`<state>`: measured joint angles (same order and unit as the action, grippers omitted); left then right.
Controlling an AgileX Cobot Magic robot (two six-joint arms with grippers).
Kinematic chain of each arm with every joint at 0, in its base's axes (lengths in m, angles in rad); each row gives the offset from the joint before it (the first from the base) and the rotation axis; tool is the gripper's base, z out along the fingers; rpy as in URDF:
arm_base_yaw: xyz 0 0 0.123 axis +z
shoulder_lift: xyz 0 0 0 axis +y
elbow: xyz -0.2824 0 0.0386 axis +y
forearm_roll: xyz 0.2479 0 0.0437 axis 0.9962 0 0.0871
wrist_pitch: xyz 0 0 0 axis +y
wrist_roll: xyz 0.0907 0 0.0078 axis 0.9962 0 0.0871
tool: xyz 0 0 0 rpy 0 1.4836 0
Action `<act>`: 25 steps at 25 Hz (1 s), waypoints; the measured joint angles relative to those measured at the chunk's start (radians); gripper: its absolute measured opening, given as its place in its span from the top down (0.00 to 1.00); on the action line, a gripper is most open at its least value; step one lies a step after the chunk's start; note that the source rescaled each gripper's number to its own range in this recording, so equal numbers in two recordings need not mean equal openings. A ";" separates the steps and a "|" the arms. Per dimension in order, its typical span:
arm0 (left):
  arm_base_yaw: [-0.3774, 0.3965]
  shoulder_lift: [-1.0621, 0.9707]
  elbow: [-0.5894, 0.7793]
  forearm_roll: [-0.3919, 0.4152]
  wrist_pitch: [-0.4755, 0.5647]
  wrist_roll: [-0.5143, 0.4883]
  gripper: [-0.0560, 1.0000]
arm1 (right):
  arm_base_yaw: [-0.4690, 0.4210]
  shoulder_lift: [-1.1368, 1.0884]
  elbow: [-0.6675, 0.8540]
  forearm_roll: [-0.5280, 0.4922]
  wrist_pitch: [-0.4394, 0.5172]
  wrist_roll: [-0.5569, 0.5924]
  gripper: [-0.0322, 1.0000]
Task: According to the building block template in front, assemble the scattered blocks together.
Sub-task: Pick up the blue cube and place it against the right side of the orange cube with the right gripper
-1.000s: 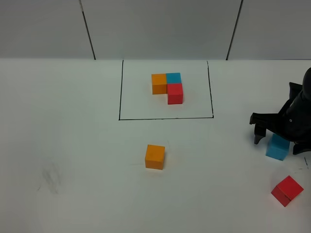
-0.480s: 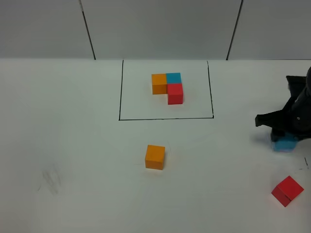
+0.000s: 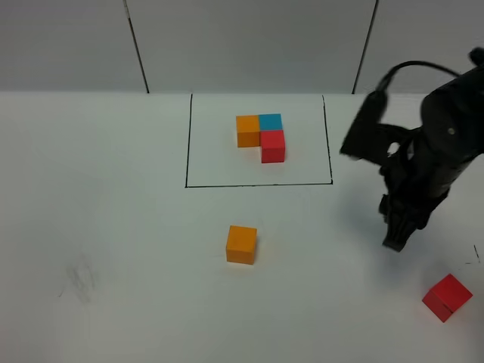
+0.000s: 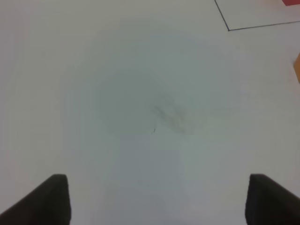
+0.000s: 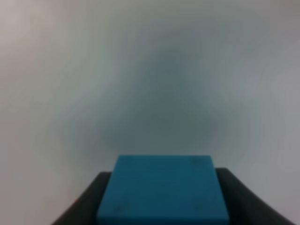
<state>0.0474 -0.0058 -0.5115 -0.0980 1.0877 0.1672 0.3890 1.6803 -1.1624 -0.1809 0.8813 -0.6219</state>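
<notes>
- Cubes in orange, blue and red make up the building block template (image 3: 262,136), an L-shaped group inside a thin black rectangle (image 3: 257,184) drawn on the far middle of the white table (image 3: 113,227), as the high camera shows it.
- In the same view the loose orange block (image 3: 241,244) sits alone just in front of the rectangle, well apart from the template.
- The red block (image 3: 447,296) lies near the table's front right corner, turned at an angle to the others.
- The right gripper (image 3: 395,240) points down between the rectangle and the red block, touching neither. From up here, what it holds cannot be made out.
- A faint grey smudge (image 3: 78,278) marks the table at front left.
- In the left wrist view the left gripper (image 4: 159,192) hangs over bare table with its jaws wide apart and nothing between them. The smudge (image 4: 168,115) lies ahead of it, and one corner of the drawn rectangle (image 4: 228,29) shows beyond.
- In the right wrist view the light blue block (image 5: 163,187) sits squarely between the dark fingers (image 5: 89,204), which are clamped against its two sides. Only blurred white table shows behind it.
</notes>
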 joint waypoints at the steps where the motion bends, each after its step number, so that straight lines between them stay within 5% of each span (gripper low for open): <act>1: 0.000 0.000 0.000 0.000 0.000 0.000 0.32 | 0.028 0.007 0.000 0.021 -0.006 -0.064 0.95; 8: 0.000 0.000 0.000 0.000 0.000 0.000 0.32 | 0.134 0.110 -0.011 0.077 -0.090 -0.317 0.95; 25: 0.000 0.000 0.000 0.000 0.000 -0.001 0.32 | 0.183 0.391 -0.367 0.147 0.089 -0.277 0.95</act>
<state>0.0474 -0.0058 -0.5115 -0.0980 1.0875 0.1662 0.5715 2.0718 -1.5297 -0.0337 0.9701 -0.8987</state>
